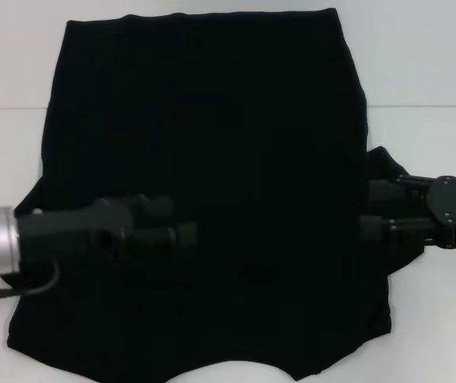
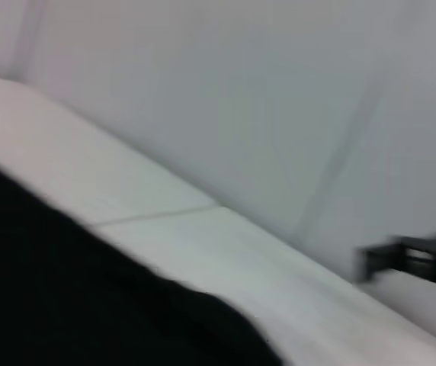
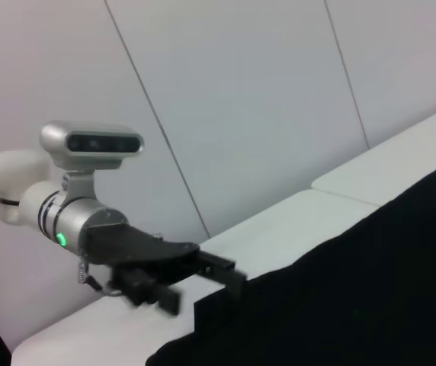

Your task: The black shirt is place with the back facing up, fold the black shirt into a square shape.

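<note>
Left claw [image 1: 182,223] reached in over the black shirt [image 1: 212,144] from the left edge of the head view, its dark fingers lying against the dark cloth, so whether they were spread or pressed together could not be told there. From the right wrist view the same left claw [image 3: 210,278] showed with two fingers apart, one pointing toward the shirt's edge and one lower, blurred. Its silver arm carried a green light and a cable near the wrist.

Right claw [image 1: 367,215] came in from the opposite side, level with the shirt's right sleeve, its fingers one above the other with a gap between them at the sleeve's edge; whether any cloth lay between them could not be told.

That shirt lay spread flat on the white counter [image 1: 419,64], plain black side up, filling most of the head view, with its curved edge nearest the robot. A seam ran across the counter on both sides of the cloth. Beyond the counter stood a pale panelled wall [image 3: 264,91].
</note>
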Robot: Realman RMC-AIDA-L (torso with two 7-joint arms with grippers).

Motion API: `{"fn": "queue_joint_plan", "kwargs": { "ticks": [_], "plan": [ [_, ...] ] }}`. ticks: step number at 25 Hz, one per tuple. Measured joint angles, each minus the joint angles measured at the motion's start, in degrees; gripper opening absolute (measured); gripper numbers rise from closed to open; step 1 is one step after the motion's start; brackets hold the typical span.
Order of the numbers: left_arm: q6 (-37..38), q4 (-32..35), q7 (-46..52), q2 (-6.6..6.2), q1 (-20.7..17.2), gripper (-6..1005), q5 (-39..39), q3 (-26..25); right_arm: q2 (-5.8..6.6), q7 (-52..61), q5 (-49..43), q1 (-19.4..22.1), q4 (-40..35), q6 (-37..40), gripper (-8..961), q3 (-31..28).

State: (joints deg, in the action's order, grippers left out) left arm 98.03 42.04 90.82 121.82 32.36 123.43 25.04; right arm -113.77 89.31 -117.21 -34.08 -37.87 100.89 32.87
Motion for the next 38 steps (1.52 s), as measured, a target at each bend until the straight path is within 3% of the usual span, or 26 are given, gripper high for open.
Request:
{"fn": "queue_joint_plan", "kwargs": {
  "ticks": [5,10,23,38],
  "plan": [
    [-9.12,1.94,6.92,-0.61,-1.02,874,3.72,-5.45,-0.67,1.00,0.21,-1.42,0.25,-2.03,945,-0.15],
    [-13.69,6.24,14.21,-0.85,-1.69,872,10.18,-8.72,-1.42,1.16,0.22,-3.14,0.73,-3.01,945,0.29],
    [-13.55,15.83,27.54,-1.79,-4.09,866,21.48,-9.11,-1.95,1.27,0.25,-5.73,0.78,-5.08,945,-0.19],
    [-12.33,16.09,30.31,-1.89,-4.07,859,28.14,-8.34,-1.08,1.31,2.43,-5.02,0.76,-5.84,945,-0.27]
  ]
}}
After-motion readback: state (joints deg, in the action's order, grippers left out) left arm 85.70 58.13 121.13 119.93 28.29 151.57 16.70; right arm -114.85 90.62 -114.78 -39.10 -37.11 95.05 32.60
